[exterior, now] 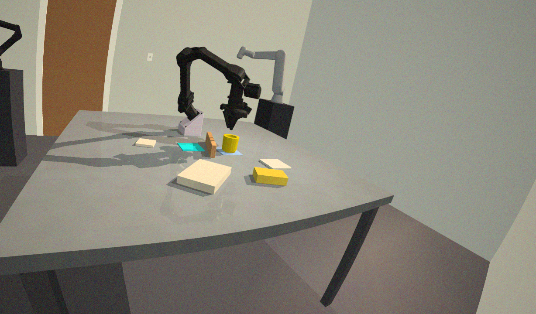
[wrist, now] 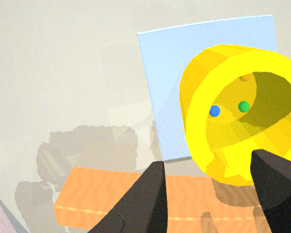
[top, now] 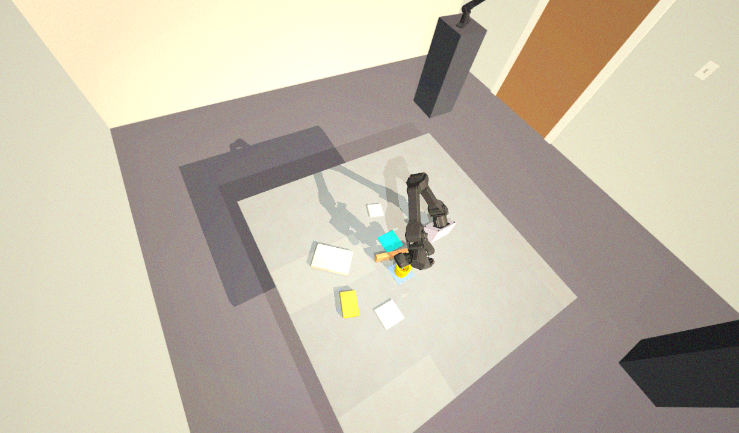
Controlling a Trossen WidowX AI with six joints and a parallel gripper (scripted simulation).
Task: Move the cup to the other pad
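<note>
- Fingers of the dark parallel-jaw gripper partly open, nothing between them; they hang above and beside the cup, likely lining up a grasp on its wall.
- Yellow cylindrical cup [wrist: 240, 112] upright on the pale blue square pad [wrist: 171, 90], right of centre in the wrist view; smooth thick wall, open top.
- Three small marbles inside on the cup floor: blue [wrist: 215, 110], green [wrist: 244, 106], orange [wrist: 246, 77]; cup must stay level.
- Orange wood-grain block [exterior: 211, 144] stands on edge between the two pads, a barrier to lift over, I judge.
- Cyan flat square pad [exterior: 190, 147], centre of the exterior view, looks like the target.
- Grey glossy surface [exterior: 105, 203] carries all.
</note>
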